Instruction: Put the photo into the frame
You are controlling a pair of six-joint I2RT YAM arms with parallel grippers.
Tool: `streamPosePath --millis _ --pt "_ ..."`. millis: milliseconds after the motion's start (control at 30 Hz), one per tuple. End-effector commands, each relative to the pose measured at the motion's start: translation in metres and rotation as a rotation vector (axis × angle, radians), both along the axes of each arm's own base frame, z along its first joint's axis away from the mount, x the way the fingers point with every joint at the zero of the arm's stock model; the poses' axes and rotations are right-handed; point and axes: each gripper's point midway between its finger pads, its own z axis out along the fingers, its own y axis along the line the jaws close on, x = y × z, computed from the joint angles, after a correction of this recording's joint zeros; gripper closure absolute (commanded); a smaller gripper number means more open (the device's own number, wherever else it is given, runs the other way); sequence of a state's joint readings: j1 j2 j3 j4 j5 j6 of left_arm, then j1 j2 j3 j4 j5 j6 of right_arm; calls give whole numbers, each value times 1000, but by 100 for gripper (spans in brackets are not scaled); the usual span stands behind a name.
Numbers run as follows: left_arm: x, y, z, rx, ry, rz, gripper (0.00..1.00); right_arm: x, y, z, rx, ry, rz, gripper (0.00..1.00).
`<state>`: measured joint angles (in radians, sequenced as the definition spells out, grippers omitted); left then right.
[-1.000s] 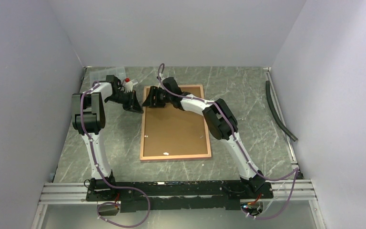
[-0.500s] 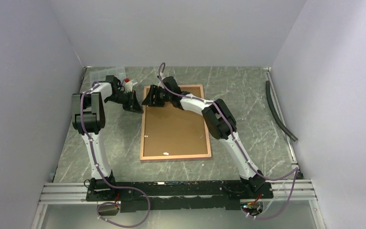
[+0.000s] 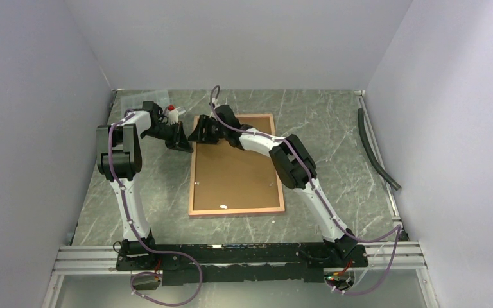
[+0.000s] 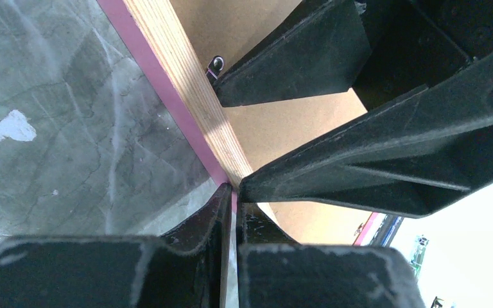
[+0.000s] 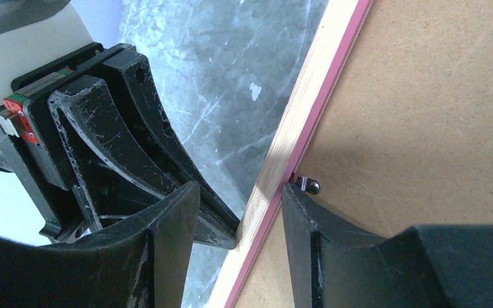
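Note:
The frame [image 3: 193,173] lies back up on the table, a tan wood rail with a pink edge [image 5: 308,109] around a brown backing board [image 3: 234,170]. The photo is hidden. My left gripper [image 4: 234,192] is shut, its tips pressed against the outer side of the frame's left rail [image 4: 186,83] near the far corner. My right gripper [image 5: 239,192] is open and straddles that same rail: one finger hangs outside over the table, the other rests on the backing board [image 5: 436,115] beside a small metal tab [image 5: 309,185]. The two grippers meet tip to tip [image 3: 189,140].
A clear sheet [image 3: 135,101] and a small white thing with a red cap [image 3: 173,110] lie at the back left. A black hose [image 3: 375,151] runs along the right wall. A white scrap [image 3: 224,206] sits on the board near the frame's front rail.
My right wrist has shifted slightly left, bringing its fingers over the frame's left rail. The left arm and the frame have not moved.

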<state>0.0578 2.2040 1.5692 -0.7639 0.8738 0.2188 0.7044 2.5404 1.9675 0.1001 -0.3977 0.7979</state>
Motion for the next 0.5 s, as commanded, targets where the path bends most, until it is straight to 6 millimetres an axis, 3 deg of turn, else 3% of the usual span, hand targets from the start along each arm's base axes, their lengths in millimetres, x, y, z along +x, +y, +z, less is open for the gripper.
streamPosePath --millis 0,133,267,367,467 --pt "-7 2 -28 68 44 -20 91 7 -5 -15 -51 -3 -63 46" --pt "-7 2 -27 67 43 -21 91 6 -2 -9 -34 -9 -50 46" --pt "-8 2 -22 59 42 -21 91 -2 -3 18 9 -33 -15 42" --pt "-10 4 -12 44 41 -19 91 -6 -10 57 58 -74 8 35" --pt "-13 12 -2 45 25 -26 91 0 -31 101 75 -135 -1 26"
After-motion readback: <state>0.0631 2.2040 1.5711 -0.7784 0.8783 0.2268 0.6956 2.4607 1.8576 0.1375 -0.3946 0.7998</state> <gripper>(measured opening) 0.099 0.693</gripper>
